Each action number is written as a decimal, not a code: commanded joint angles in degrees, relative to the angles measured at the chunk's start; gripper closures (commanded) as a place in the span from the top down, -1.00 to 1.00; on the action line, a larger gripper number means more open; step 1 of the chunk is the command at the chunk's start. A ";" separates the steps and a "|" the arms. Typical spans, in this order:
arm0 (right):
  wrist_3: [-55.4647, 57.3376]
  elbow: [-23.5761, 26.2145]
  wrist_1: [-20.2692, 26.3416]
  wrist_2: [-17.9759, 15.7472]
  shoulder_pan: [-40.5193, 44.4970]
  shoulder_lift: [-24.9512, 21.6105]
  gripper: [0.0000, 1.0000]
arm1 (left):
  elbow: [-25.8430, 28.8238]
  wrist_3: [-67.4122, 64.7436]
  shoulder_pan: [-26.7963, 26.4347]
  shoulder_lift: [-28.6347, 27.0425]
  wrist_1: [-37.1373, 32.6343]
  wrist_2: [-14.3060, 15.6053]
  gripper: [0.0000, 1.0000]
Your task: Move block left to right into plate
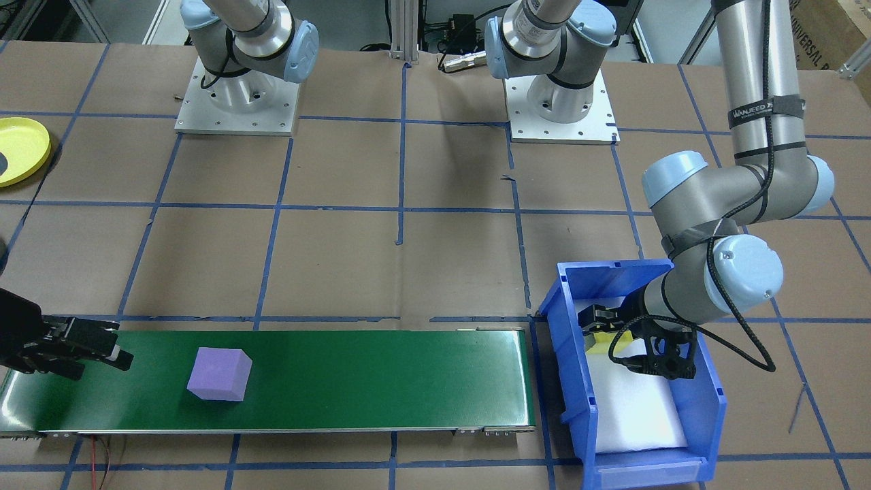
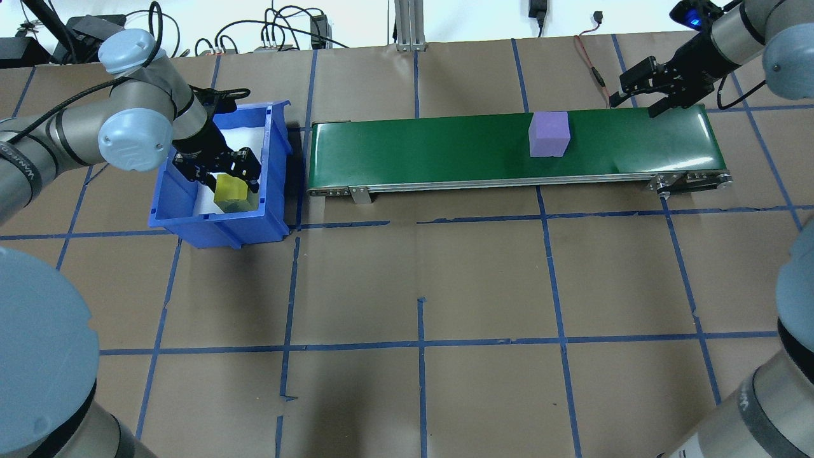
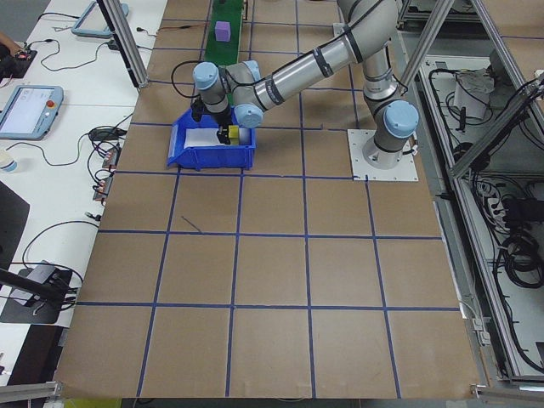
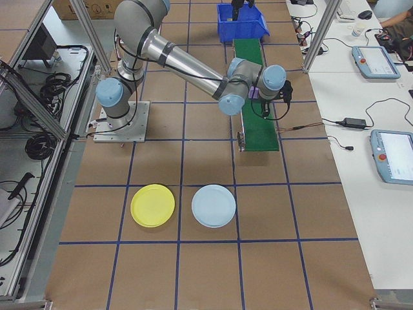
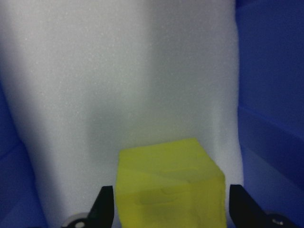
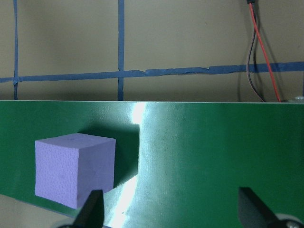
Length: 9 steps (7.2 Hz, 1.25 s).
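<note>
A purple block (image 2: 550, 133) sat on the green belt (image 2: 445, 149), toward its right end, near the right gripper (image 2: 641, 97), whose fingers were wide and empty. The left gripper (image 2: 219, 173), fingers wide, straddled a yellow block (image 2: 230, 191) in the blue bin (image 2: 267, 216). The yellow plate (image 4: 152, 205) lay well apart. Closing off-centre might have tipped the purple block off the belt.

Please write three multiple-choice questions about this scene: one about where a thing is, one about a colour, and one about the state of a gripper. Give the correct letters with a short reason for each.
1. Where is the purple block?
A. in the blue bin
B. on the green conveyor belt
C. on the yellow plate

2. What colour is the block in the blue bin?
A. yellow
B. red
C. purple

3. How is the left gripper?
A. shut on the purple block
B. open, its fingers either side of the yellow block
C. over the yellow plate

Answers: 1 B, it sits on the green conveyor belt. 2 A, the yellow block lies on white foam. 3 B, gaps show beside both fingers.
</note>
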 commanded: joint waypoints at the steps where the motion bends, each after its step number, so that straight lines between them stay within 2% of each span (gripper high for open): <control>1: 0.01 0.05 0.04 0.04 0.00 0.01 1.00 | -0.09 0.00 0.00 -0.73 0.61 0.02 0.70; 3: 0.62 0.57 0.04 0.30 0.00 0.10 1.00 | -0.09 -0.08 0.00 -1.08 0.78 1.94 0.66; 5: 1.50 0.75 0.04 0.30 0.00 0.01 1.00 | -0.01 -0.17 0.00 -1.17 0.87 1.77 0.61; 6: 2.03 0.75 0.04 0.39 0.00 0.01 1.00 | 0.08 -0.08 0.00 -1.17 0.87 1.77 0.26; 7: 2.29 0.75 0.04 0.48 0.00 0.01 1.00 | 0.17 0.00 0.00 -1.17 0.87 1.77 0.04; 9: 5.53 0.23 -0.40 -0.22 0.00 0.63 1.00 | 2.88 -0.86 0.00 -0.47 0.52 1.86 0.04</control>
